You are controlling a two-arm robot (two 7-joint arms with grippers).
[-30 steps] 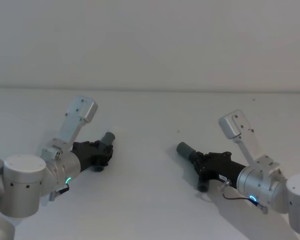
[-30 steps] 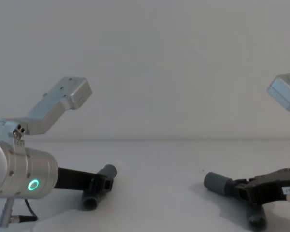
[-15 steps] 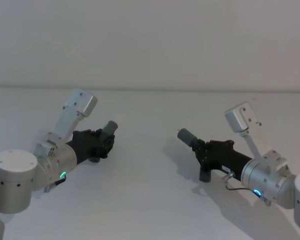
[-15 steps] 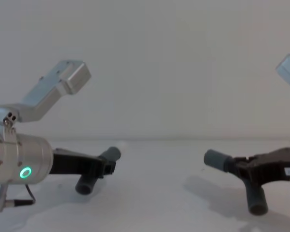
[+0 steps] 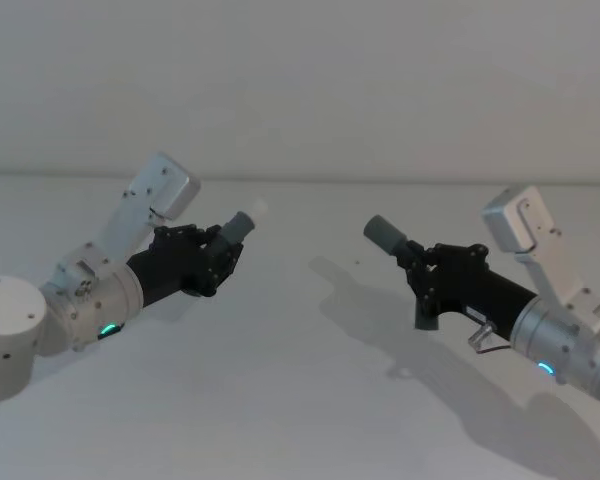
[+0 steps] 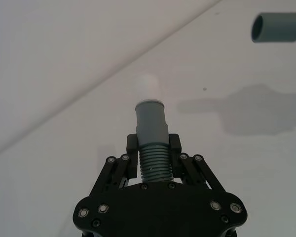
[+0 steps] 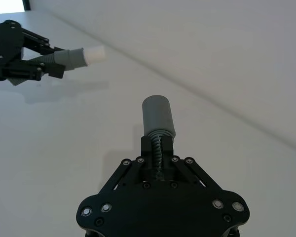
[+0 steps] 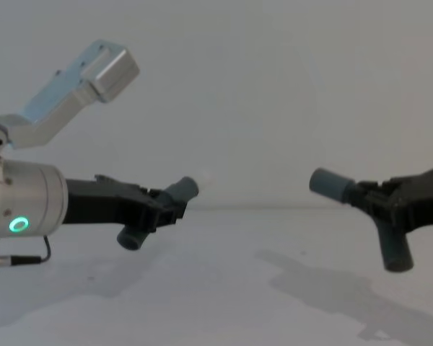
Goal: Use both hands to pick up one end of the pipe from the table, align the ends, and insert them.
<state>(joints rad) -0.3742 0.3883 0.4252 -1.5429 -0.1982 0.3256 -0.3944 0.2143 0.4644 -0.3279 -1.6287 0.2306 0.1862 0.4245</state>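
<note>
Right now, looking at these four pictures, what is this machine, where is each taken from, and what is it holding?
It is a robot with two silver arms, each ending in a black gripper. One picture looks down from its head, one looks across from its chest, and two come from cameras on its wrists. The left gripper has its jaws shut on a ribbed grey pipe piece with a whitish tip. The right gripper has its jaws shut on a second pipe piece ending in a wider grey socket. Both pieces are held above the white table, their free ends facing each other across a gap.
</note>
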